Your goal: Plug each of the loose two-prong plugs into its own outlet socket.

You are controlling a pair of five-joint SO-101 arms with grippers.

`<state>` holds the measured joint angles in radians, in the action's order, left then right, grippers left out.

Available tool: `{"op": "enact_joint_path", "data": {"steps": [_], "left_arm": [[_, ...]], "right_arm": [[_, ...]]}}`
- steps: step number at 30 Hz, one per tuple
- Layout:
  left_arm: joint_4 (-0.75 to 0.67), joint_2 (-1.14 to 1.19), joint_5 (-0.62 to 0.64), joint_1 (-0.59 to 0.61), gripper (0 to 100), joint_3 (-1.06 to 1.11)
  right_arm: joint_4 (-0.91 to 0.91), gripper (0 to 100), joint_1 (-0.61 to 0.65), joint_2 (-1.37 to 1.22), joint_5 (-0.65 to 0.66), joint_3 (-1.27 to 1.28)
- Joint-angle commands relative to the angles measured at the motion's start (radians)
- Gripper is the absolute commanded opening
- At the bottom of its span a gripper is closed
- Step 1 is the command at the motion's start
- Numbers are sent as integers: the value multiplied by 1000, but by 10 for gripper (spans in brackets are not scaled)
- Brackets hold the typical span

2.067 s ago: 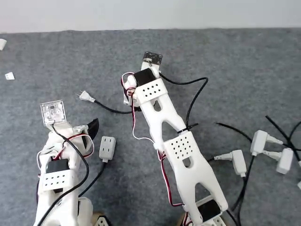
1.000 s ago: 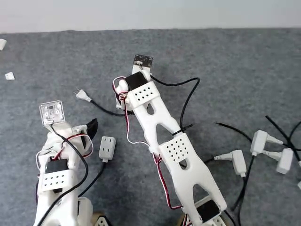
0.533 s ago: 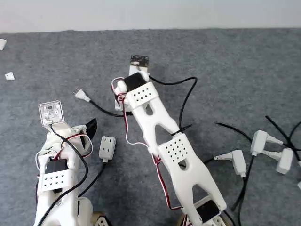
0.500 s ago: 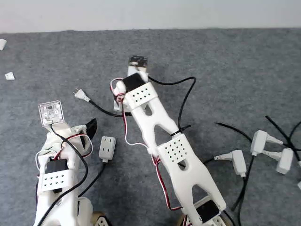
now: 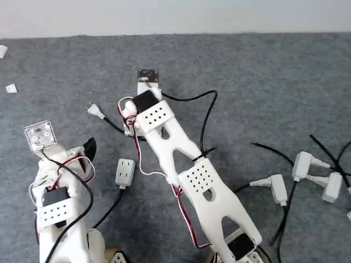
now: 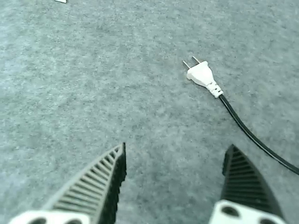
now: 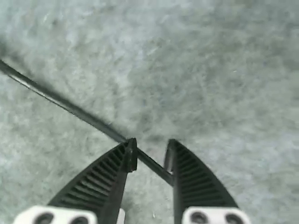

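A white two-prong plug point(image 5: 96, 111) lies on the grey carpet, and its black cable point(image 5: 116, 127) runs under my right arm. My right gripper point(image 7: 151, 142) is down at the carpet, open only a little. The black cable point(image 7: 65, 106) passes between its fingertips. A white outlet socket point(image 5: 125, 171) lies between the two arms. My left gripper point(image 6: 176, 147) hangs open and empty above the carpet, with the plug point(image 6: 202, 74) some way ahead of it. In the high view the left gripper point(image 5: 88, 148) sits left of the socket.
Several more white plugs and adapters point(image 5: 305, 164) with black cables point(image 5: 271, 150) lie at the right side of the carpet. Small white scraps point(image 5: 11, 88) sit at the far left. The carpet's far edge meets a pale wall point(image 5: 175, 16).
My right arm has swung left along the cable, and the plug has slid slightly left. My left arm has also shifted left, away from the socket.
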<state>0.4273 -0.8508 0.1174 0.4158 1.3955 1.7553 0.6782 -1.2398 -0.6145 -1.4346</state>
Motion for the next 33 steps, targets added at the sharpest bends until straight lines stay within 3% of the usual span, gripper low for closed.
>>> {"op": "enact_joint_path", "data": {"steps": [1, 4, 11, 16, 25, 33], "left_arm": [[-31, -20, 2, 6, 313, -71], [-31, -20, 2, 17, 313, -77], [-31, -18, 2, 15, 313, -79], [-31, -15, 2, 14, 313, -79], [-31, -14, 2, 11, 313, -79], [-31, -14, 2, 11, 313, -79]], "right_arm": [[42, 76, 79, 68, 245, -29], [45, 76, 107, 61, 482, 2], [44, 77, -18, 53, 870, 44], [45, 139, -42, 51, 905, 46], [41, 132, 114, 51, 956, 135], [15, 131, 53, 51, 957, 152]]}}
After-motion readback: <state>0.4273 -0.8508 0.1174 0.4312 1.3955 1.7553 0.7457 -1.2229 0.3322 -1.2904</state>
